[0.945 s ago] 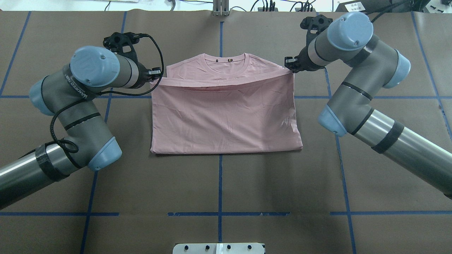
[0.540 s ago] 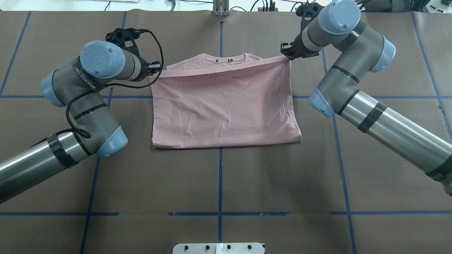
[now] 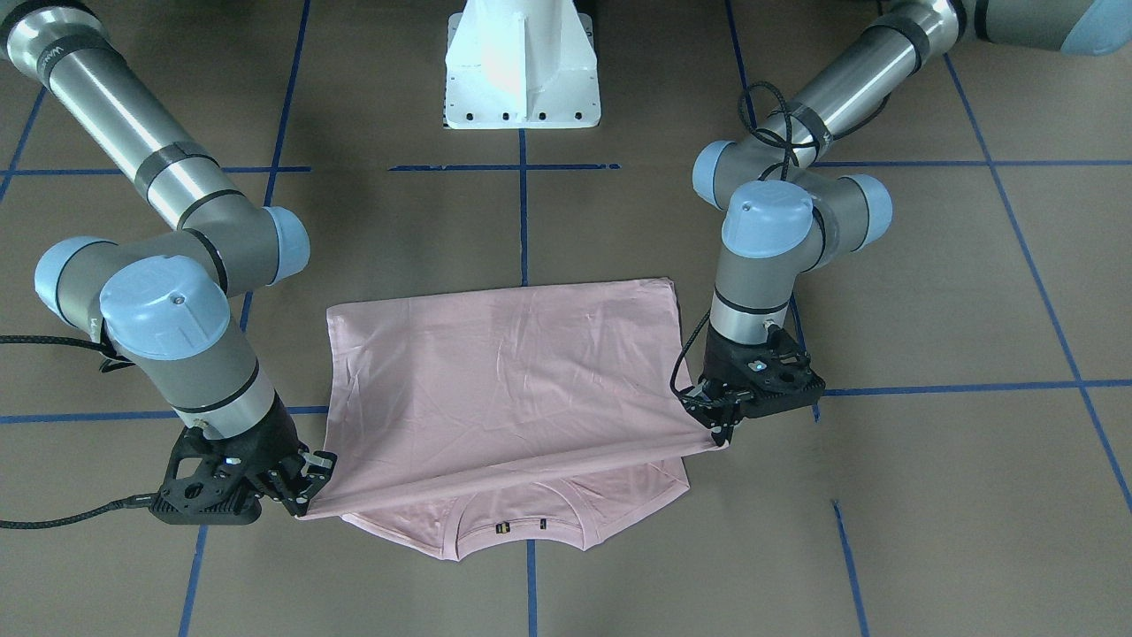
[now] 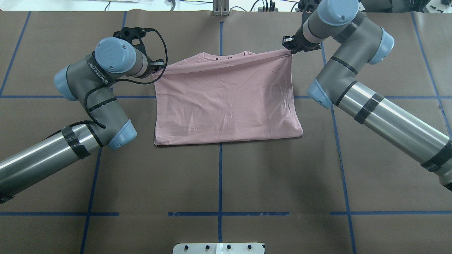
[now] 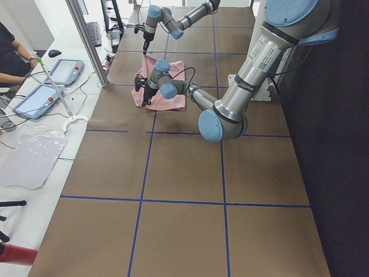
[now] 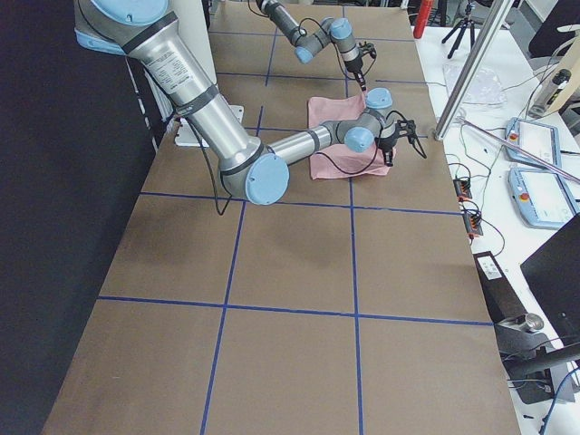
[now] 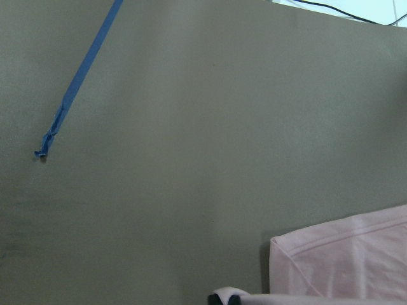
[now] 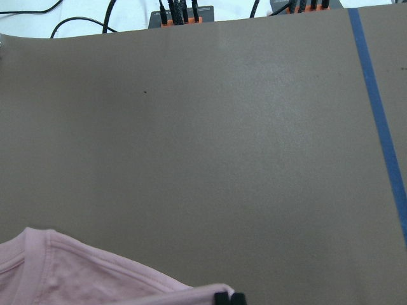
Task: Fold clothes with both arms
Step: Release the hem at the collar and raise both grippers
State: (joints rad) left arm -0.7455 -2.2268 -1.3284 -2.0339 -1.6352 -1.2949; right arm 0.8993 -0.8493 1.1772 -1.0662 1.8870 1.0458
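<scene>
The pale pink T-shirt (image 4: 226, 102) lies plain side up on the brown table, its lower half doubled over toward the collar (image 3: 522, 522). My left gripper (image 4: 158, 67) is shut on one corner of the lifted hem, which the front-facing view also shows (image 3: 721, 433). My right gripper (image 4: 289, 47) is shut on the other corner, low in the front-facing view (image 3: 301, 504). The hem hangs taut between them just above the neckline. Both wrist views show pink cloth (image 7: 343, 260) (image 8: 76, 267) at the bottom edge. The print is hidden.
The white pedestal base (image 3: 522, 71) stands at the robot's side of the table. Blue tape lines (image 4: 220, 183) grid the brown surface. Cables and plugs (image 8: 181, 13) line the far edge. A person (image 5: 11, 52) sits at a side bench with tablets (image 5: 60, 72).
Both grippers have carried the hem farther toward the table's far edge. The folded layer now hides most of the collar from above, which showed fully before.
</scene>
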